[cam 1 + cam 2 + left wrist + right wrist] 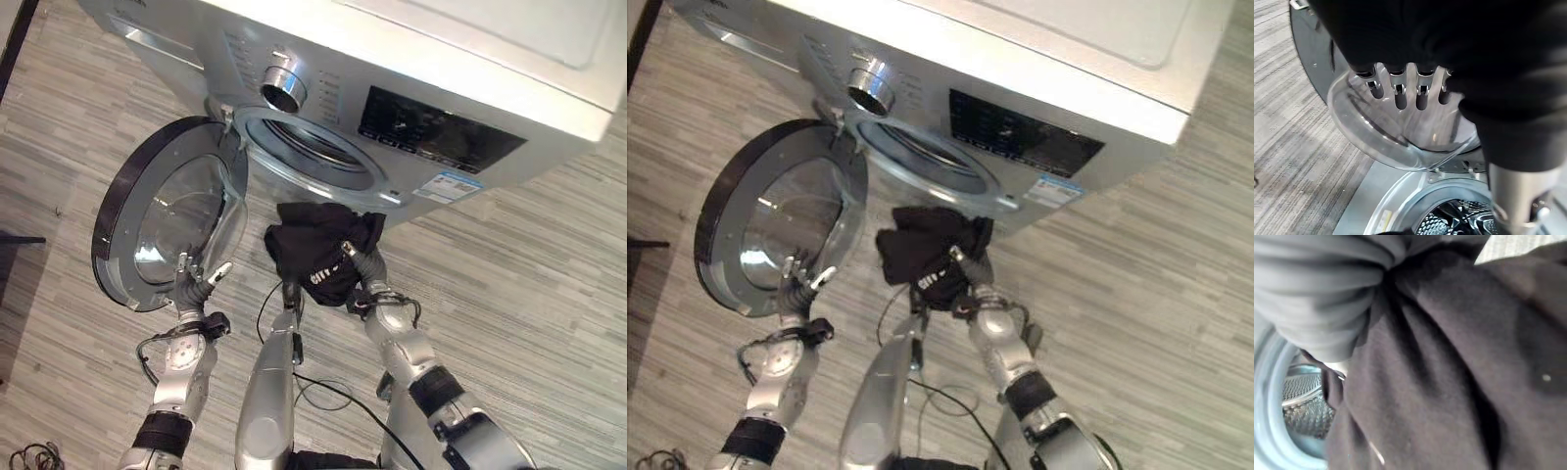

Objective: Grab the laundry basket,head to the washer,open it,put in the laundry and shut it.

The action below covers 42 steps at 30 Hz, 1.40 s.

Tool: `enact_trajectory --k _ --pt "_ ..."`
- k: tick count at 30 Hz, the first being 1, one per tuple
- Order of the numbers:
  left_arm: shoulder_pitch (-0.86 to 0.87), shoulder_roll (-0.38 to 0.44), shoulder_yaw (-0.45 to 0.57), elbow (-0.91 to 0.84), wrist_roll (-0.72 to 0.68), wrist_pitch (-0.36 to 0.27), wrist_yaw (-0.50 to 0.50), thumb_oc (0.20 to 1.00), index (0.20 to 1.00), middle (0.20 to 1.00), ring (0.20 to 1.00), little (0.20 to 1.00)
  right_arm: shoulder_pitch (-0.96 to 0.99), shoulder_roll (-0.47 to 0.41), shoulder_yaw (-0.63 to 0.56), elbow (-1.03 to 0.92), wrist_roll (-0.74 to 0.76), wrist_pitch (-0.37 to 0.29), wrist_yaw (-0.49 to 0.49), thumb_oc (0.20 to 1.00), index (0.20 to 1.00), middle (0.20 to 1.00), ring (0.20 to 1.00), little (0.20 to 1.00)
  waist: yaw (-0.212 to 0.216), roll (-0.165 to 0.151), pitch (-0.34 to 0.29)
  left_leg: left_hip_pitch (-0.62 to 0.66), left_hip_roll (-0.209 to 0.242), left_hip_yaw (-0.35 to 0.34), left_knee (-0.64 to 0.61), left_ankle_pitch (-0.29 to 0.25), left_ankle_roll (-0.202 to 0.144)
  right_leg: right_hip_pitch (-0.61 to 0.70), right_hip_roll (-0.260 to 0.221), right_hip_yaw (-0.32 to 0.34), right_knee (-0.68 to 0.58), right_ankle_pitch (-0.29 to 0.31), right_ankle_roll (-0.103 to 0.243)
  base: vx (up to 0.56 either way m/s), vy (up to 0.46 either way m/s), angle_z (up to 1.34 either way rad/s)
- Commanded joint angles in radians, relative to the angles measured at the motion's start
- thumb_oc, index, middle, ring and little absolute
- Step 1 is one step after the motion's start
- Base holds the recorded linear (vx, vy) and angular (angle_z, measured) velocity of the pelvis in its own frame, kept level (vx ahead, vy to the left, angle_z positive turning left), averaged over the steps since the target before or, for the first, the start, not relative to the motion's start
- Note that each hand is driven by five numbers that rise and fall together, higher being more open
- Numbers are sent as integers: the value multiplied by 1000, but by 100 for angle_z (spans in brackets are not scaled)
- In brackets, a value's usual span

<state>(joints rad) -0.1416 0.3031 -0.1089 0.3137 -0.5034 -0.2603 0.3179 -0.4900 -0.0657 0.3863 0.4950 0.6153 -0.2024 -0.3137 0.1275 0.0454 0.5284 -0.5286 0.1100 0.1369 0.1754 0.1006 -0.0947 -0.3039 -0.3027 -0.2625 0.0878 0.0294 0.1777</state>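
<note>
The silver washer (pixel 441 88) stands ahead with its round door (pixel 127 186) swung wide to my left, leaving the drum opening (pixel 313 147) uncovered. My right hand (pixel 369 276) is shut on a black garment (pixel 309 245), which hangs bunched just below and in front of the opening's lower rim. In the right wrist view the dark cloth (pixel 1449 382) is close up, with the perforated drum (pixel 1303 401) beside it. My left hand (pixel 196 284) is open, its straight fingers (pixel 1396 88) resting against the door's clear glass bowl (pixel 1400 142).
A chrome dial (pixel 284 88) and a dark display panel (pixel 431 132) sit on the washer's front above the opening. Grey wood-grain floor (pixel 549 294) spreads to both sides. A dark object (pixel 20 240) juts in at the left edge.
</note>
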Motion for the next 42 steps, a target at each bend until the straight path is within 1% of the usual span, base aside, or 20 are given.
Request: enact_trajectory --k 1,2,4,5,7,12,14,18,19,21,22,23,28,31,32,33,35,36,37,42 --pt "9 4 -33 -78 -16 -72 37 1000 1000 1000 1000 1000 -93 61 -113 -14 101 -146 -47 200 200 200 200 200 17 69 -8 -44 12 -38 3 -52 -18 14 -90 -28 124 -78 -4 -1 81 9" --pt "7 3 -42 -89 -19 -73 37 1000 1000 1000 1000 1000 -125 66 -144 0 117 -159 -61 200 200 200 200 200 24 78 -8 -57 8 -40 7 -55 -16 8 -94 -32 124 -77 -2 -3 36 16" --pt "3 4 -44 -89 -19 -73 38 1000 1000 1000 1000 1000 -131 65 -149 5 118 -160 -59 200 200 200 200 200 27 78 -8 -61 8 -40 9 -56 -16 5 -93 -32 124 -77 -2 -4 18 21" --pt "1 4 -71 -102 -19 -76 32 1000 1000 1000 1000 1000 -178 58 -203 18 135 -190 -86 200 200 200 200 200 38 96 -8 -93 -5 -49 12 -57 -13 -16 -99 -37 125 -77 -1 -6 27 14" --pt "-12 6 -104 -93 -12 -74 26 1000 1000 1000 1000 1000 -255 35 -255 58 165 -217 -111 200 200 200 200 200 50 115 -8 -120 -21 -54 9 -55 -13 -25 -103 -45 118 -77 1 -9 24 6" --pt "-39 12 -154 -83 -15 -75 13 1000 1000 1000 1000 1000 -393 -23 -324 164 233 -240 -112 200 200 200 200 200 81 146 -8 -176 -42 -76 11 -53 -9 -66 -111 -62 136 -85 4 0 1 23" --pt "-61 23 -207 -79 -23 -72 -9 1000 1000 1000 1000 1000 -524 -101 -388 284 325 -259 -106 200 200 200 200 200 116 176 -8 -222 -67 -97 15 -52 -6 -95 -115 -75 155 -100 9 47 -14 19" --pt "-69 36 -225 -98 -35 -77 -26 1000 1000 1000 1000 1000 -608 -169 -432 370 413 -270 -87 200 200 200 200 200 141 200 -8 -250 -86 -110 15 -49 -4 -107 -124 -90 167 -109 15 44 -9 25" --pt "-75 44 -231 -109 -33 -78 -37 1000 1000 1000 1000 1000 -654 -217 -450 419 455 -268 -79 200 200 200 200 200 158 215 -8 -266 -100 -117 16 -49 -3 -112 -131 -101 173 -114 20 44 -12 24" --pt "-80 48 -237 -112 -40 -79 -46 1000 1000 1000 1000 1000 -702 -280 -460 460 490 -266 -69 200 200 200 200 200 177 227 -9 -283 -114 -125 20 -50 -2 -117 -138 -115 182 -121 24 45 -4 26" --pt "-83 47 -239 -113 -41 -79 -47 1000 1000 1000 1000 1000 -708 -286 -461 466 493 -264 -66 200 200 200 200 200 179 230 -9 -285 -115 -126 21 -50 -2 -118 -139 -117 184 -122 24 41 -11 28" --pt "-84 53 -238 -119 -44 -81 -55 1000 1000 1000 1000 1000 -739 -334 -470 469 514 -269 -66 200 200 200 200 200 191 236 -9 -295 -126 -130 24 -51 -1 -119 -141 -123 191 -128 26 43 -22 28" --pt "-80 79 -244 -138 -49 -79 -79 1000 1000 1000 1000 1000 -837 -517 -436 512 540 -257 -66 200 200 200 200 200 227 239 -32 -331 -146 -145 40 -58 3 -125 -148 -150 213 -148 30 55 -15 25" --pt "-76 84 -242 -137 -60 -80 -85 1000 1000 1000 1000 1000 -898 -572 -404 489 552 -256 -58 200 200 200 200 200 240 236 -49 -346 -150 -154 43 -59 3 -130 -146 -156 214 -151 30 43 6 17" --pt "-72 84 -234 -137 -67 -80 -85 1000 1000 1000 1000 1000 -915 -594 -397 446 563 -272 -53 200 200 200 200 200 243 232 -56 -349 -150 -156 42 -58 3 -132 -145 -157 212 -151 31 81 18 7" --pt "-61 84 -232 -141 -77 -80 -84 1000 1000 1000 1000 1000 -944 -629 -376 304 578 -333 -33 200 200 200 200 200 246 218 -68 -349 -151 -159 40 -57 2 -131 -142 -158 207 -150 33 74 10 3" --pt "-55 80 -240 -133 -78 -76 -84 1000 1000 1000 1000 1000 -936 -637 -365 197 564 -399 -40 200 200 200 200 200 244 206 -76 -347 -149 -162 37 -58 3 -130 -139 -159 203 -147 33 46 1 -4" --pt "-55 79 -240 -131 -78 -77 -84 1000 1000 1000 1000 1000 -929 -634 -365 189 558 -404 -47 244 244 244 244 244 243 206 -77 -347 -149 -162 36 -58 3 -130 -138 -159 202 -147 33 23 -10 -4" --pt "-56 84 -241 -123 -77 -75 -79 1000 1000 1000 1000 1000 -918 -621 -365 187 576 -417 -57 1000 1000 1000 1000 1000 239 200 -78 -342 -146 -164 36 -58 4 -126 -136 -158 198 -144 34 0 0 0" --pt "-52 87 -235 -138 -91 -62 -90 1000 1000 1000 1000 1000 -881 -571 -401 236 694 -398 10 1000 1000 1000 1000 1000 230 189 -67 -324 -137 -156 36 -62 2 -114 -129 -149 180 -141 31 0 0 0"
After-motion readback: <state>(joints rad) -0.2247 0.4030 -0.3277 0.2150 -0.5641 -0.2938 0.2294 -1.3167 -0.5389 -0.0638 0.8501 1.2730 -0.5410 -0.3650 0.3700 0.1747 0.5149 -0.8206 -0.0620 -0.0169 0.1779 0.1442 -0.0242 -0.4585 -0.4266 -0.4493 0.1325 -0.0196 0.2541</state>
